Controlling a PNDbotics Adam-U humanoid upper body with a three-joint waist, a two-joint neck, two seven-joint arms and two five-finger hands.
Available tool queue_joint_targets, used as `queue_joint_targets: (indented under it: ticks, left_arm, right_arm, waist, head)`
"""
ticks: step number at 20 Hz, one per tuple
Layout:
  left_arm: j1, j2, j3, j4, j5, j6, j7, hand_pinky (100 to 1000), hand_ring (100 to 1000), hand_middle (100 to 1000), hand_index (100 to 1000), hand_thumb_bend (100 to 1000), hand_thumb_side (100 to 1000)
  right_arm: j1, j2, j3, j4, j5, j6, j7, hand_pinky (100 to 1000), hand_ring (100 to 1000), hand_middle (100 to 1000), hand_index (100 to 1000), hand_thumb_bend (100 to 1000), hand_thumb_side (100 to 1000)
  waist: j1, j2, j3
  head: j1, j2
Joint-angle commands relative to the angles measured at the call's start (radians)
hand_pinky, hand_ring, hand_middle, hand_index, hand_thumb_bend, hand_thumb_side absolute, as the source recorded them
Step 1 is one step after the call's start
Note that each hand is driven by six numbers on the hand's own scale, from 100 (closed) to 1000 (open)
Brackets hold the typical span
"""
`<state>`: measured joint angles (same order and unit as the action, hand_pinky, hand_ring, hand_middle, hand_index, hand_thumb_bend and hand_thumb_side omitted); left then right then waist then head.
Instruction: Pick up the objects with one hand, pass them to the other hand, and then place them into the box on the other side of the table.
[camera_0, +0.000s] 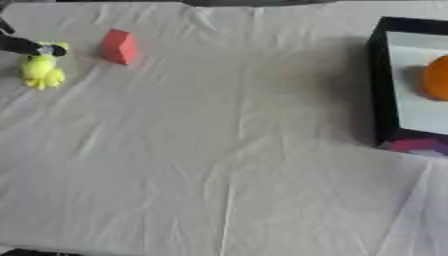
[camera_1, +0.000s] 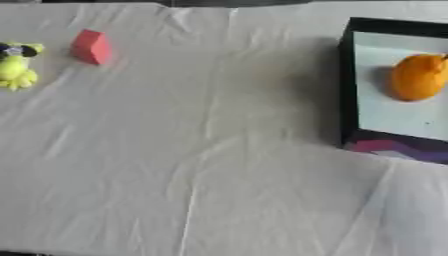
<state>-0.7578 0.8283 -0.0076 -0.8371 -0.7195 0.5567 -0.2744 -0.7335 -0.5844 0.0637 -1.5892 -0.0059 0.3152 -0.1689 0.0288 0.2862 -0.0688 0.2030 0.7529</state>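
Yellow toy (camera_0: 41, 71) at far left of bench (camera_0: 227, 165), touched on top by left hand (camera_0: 31, 47); fingers' state impossible to tell. Red block (camera_0: 119, 46) just right. Orange fruit (camera_1: 418, 76) inside box (camera_1: 348, 80), far right.

Colours on the pale cream wrinkled tablecloth (camera_0: 227, 165)

Yellow soft toy (camera_0: 41, 71), red block (camera_0: 119, 46), orange round fruit (camera_1: 417, 76), black-walled box (camera_1: 348, 90) with white floor, purple-pink front
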Motion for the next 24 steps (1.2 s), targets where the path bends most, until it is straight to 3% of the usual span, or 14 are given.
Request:
queue_joint_targets:
  ticks: [1,6,13,20,24]
  left_arm:
    - [-0.025,0.018,0.007,0.020,-0.017,0.024,0.012,808,801,720,782,877,628]
    - [-0.032,0.004,-0.003,0.057,-0.060,0.040,-0.015,800,799,719,748,865,657]
    - [-0.030,-0.003,-0.002,0.060,-0.103,0.019,-0.069,794,795,706,705,808,612]
    - [-0.027,-0.010,0.001,0.044,-0.056,0.024,-0.040,776,773,673,650,512,325]
    - [-0.022,-0.001,-0.007,-0.012,-0.022,0.015,-0.042,773,763,662,646,459,315]
  right_arm:
    - [-0.013,-0.013,-0.006,-0.005,0.001,-0.004,0.004,933,815,816,888,343,543]
    - [-0.006,-0.013,-0.009,-0.001,0.002,-0.004,0.003,933,812,813,886,344,543]
    - [0.001,-0.012,-0.011,0.003,-0.002,-0.004,0.000,934,810,811,884,340,546]
    - [0.008,-0.011,-0.015,0.007,-0.003,-0.007,0.004,937,810,809,883,321,553]
    - [0.011,-0.011,-0.016,0.008,-0.003,-0.010,0.004,937,809,808,882,309,556]
  waist:
    - [0.010,-0.003,-0.005]
    - [0.011,0.001,-0.009]
    - [0.012,0.001,-0.008]
    - [0.010,-0.006,-0.009]
    - [0.009,-0.013,-0.003]
  head:
    - [0.009,-0.012]
    - [0.015,-0.011]
    - [0.020,-0.009]
    - [0.015,-0.007]
    - [0.004,-0.004]
